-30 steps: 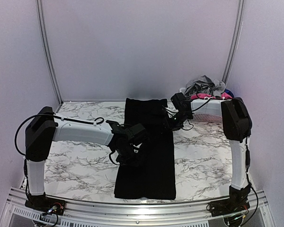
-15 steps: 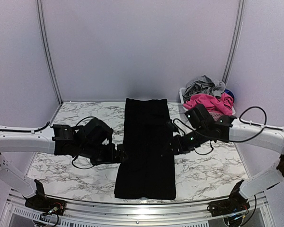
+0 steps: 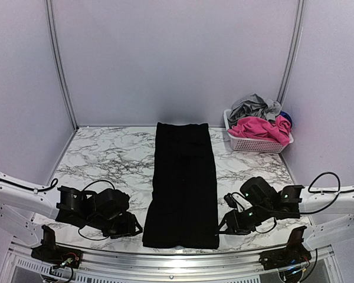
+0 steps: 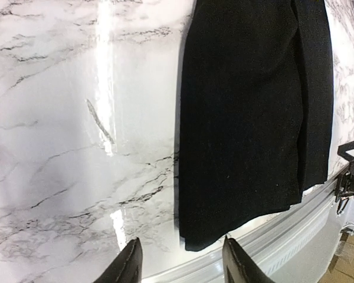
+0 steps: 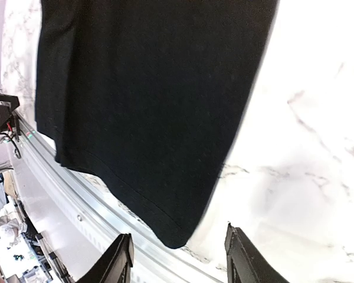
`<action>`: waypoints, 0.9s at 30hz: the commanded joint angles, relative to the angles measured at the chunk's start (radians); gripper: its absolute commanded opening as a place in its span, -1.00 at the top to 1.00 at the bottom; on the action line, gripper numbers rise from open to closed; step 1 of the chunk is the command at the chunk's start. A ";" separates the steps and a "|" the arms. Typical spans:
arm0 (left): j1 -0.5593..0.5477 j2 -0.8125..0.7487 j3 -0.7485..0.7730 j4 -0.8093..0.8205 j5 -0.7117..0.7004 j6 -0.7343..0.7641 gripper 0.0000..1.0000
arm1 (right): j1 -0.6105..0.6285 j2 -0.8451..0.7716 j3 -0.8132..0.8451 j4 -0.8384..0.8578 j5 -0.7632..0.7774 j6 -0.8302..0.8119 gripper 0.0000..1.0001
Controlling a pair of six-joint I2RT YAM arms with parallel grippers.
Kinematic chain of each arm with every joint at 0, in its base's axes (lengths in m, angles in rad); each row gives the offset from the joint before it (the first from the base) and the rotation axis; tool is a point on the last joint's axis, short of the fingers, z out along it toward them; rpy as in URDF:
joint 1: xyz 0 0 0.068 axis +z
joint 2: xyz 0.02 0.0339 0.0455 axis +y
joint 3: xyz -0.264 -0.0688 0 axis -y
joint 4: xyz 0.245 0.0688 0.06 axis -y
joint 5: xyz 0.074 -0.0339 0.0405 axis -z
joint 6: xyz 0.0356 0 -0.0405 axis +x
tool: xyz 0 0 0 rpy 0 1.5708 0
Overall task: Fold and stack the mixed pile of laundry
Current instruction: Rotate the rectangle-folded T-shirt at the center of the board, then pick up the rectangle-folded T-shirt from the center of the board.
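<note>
Marble-pattern white tabletop (image 3: 100,159) carries it all. At the left, the left gripper (image 3: 128,226) sits low by the near-left corner of the long black cloth (image 3: 183,183), which lies flat as a narrow strip running near to far down the table's middle. In the left wrist view the jaws are spread wide w/ nothing btwn them, and the fingertips (image 4: 130,265) frame the cloth's near-left hem corner. That looks lined up for a corner pinch, but can't tell if the pads touch fabric yet. The near hem lies right at the table edge, beside the silver metal rail (image 3: 165,266), so each corner can be reached from its own side w/o crossing over. Right of the cloth, the right gripper (image 3: 225,224) mirrors this at the near-right corner; its wrist view shows jaws wide and empty too, the corner just ahead of the fingers (image 5: 121,262). The symmetric pose prob. means each arm takes one near corner to carry the hem toward the far end for a half fold. Risks: a finger catching the rail, or grabbing one layer only, since a lengthwise fold line shows along the cloth. Far right, the white plastic lattice basket (image 3: 256,143) holds the rest of the pile: grey garment (image 3: 253,106) at the back, bright pink piece (image 3: 256,127) draped in front, dark blue piece (image 3: 285,117) peeking at the right. All are well apart from both arms, so the task looks early on.
</note>
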 commanded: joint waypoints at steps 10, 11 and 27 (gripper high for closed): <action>-0.055 0.199 0.010 0.168 0.054 -0.095 0.25 | 0.070 0.029 -0.118 0.166 0.011 0.157 0.10; -0.059 0.207 0.014 0.168 0.054 -0.098 0.27 | 0.077 0.034 -0.129 0.178 0.011 0.163 0.11; -0.065 0.221 0.000 0.172 0.053 -0.132 0.58 | 0.084 0.070 -0.181 0.285 -0.009 0.194 0.70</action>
